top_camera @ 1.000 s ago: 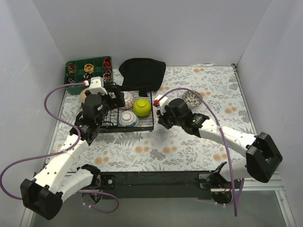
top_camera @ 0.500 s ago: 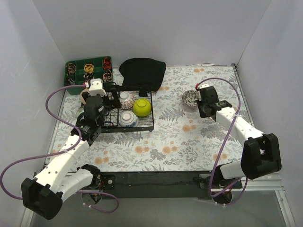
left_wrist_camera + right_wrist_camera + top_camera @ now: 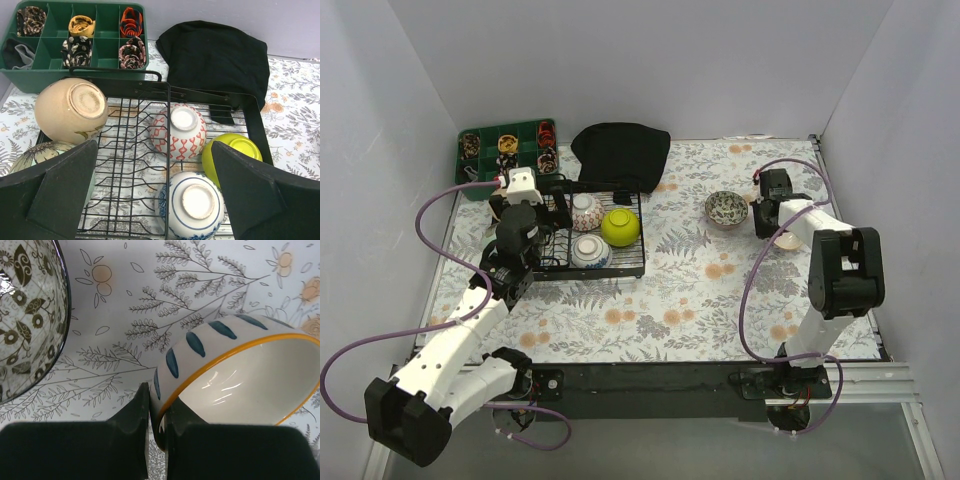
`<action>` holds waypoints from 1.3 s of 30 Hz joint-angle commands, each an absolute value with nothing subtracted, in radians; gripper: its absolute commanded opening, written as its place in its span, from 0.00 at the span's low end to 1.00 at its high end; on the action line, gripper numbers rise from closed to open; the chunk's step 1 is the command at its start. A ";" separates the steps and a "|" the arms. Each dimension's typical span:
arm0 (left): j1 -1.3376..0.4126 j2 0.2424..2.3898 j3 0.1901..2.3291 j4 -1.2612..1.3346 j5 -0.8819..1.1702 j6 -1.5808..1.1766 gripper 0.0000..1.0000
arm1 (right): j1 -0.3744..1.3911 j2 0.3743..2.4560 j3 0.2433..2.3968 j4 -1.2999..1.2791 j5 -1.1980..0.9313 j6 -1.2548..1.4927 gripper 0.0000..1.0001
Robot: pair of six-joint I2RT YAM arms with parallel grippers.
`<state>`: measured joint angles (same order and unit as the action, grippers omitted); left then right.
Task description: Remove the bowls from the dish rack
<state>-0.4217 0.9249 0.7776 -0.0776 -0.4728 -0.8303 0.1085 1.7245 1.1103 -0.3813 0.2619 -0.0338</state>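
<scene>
A: Changed just now?
B: Swung the right tool (image 3: pixel 157 410) off from beside the dish rack (image 3: pixel 210 95) to the desk's (image 3: pixel 720 300) far right, clamped on the rim of a blue-dashed bowl (image 3: pixel 240 375), tilted just beside a leaf-print bowl (image 3: pixel 25 315).
A: Meaning?
B: Probably only needs setting down and releasing. Leaves about five bowls (image 3: pixel 177 131) racked under the left tool (image 3: pixel 155 150), set close together.

A robotics lab cell: plain white panels (image 3: pixel 640 70) enclose the floral counter (image 3: pixel 700 300), with a cabled left arm (image 3: pixel 460 330) and right arm (image 3: pixel 842 270) bolted at its near edge.
</scene>
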 commanded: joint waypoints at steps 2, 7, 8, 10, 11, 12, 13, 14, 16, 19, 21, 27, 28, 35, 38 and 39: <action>-0.419 0.908 0.770 -0.058 -0.502 -0.808 0.98 | 0.107 1.795 1.196 -0.342 0.233 -0.078 0.04; -0.414 0.913 0.769 -0.057 -0.495 -0.807 0.98 | 0.104 1.845 1.252 -0.377 0.216 -0.078 0.12; -0.416 0.913 0.767 -0.055 -0.497 -0.805 0.98 | 0.104 1.845 1.256 -0.382 0.209 -0.075 0.14; -0.413 0.913 0.765 -0.055 -0.499 -0.805 0.98 | 0.106 1.836 1.252 -0.387 0.203 -0.066 0.26; -0.411 0.911 0.765 -0.054 -0.497 -0.805 0.98 | 0.106 1.819 1.249 -0.390 0.196 -0.066 0.26; -0.410 0.911 0.765 -0.054 -0.495 -0.805 0.98 | 0.106 1.810 1.247 -0.391 0.199 -0.064 0.29; -0.408 0.913 0.765 -0.054 -0.492 -0.805 0.98 | 0.107 1.799 1.243 -0.396 0.201 -0.060 0.35; -0.405 0.913 0.764 -0.052 -0.489 -0.805 0.98 | 0.107 1.772 1.236 -0.397 0.196 -0.055 0.38; -0.399 0.913 0.761 -0.049 -0.483 -0.804 0.98 | 0.106 1.740 1.226 -0.399 0.187 -0.038 0.48; -0.387 0.916 0.761 -0.046 -0.474 -0.804 0.98 | 0.109 1.672 1.207 -0.400 0.173 -0.025 0.63; -0.380 0.919 0.759 -0.045 -0.466 -0.807 0.98 | 0.109 1.620 1.187 -0.400 0.163 -0.011 0.69; -0.331 0.928 0.761 -0.046 -0.416 -0.834 0.98 | 0.155 1.441 1.094 -0.362 0.083 0.046 0.82; -0.316 0.928 0.764 -0.049 -0.410 -0.838 0.98 | 0.170 1.399 1.062 -0.350 0.052 0.051 0.82; -0.232 0.936 0.764 -0.057 -0.417 -0.839 0.98 | 0.400 1.229 0.904 -0.203 -0.066 0.084 0.89; -0.172 0.948 0.767 -0.107 -0.434 -0.859 0.98 | 0.490 1.164 0.846 -0.124 -0.144 0.084 0.94; -0.158 0.956 0.781 -0.133 -0.434 -0.870 0.98 | 0.511 1.151 0.833 -0.108 -0.158 0.086 0.94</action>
<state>-0.2146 0.9413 0.7658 -0.0723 -0.4114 -0.8413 0.4343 1.2247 0.8757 -0.2508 -0.0422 0.0669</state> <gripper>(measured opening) 0.982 0.934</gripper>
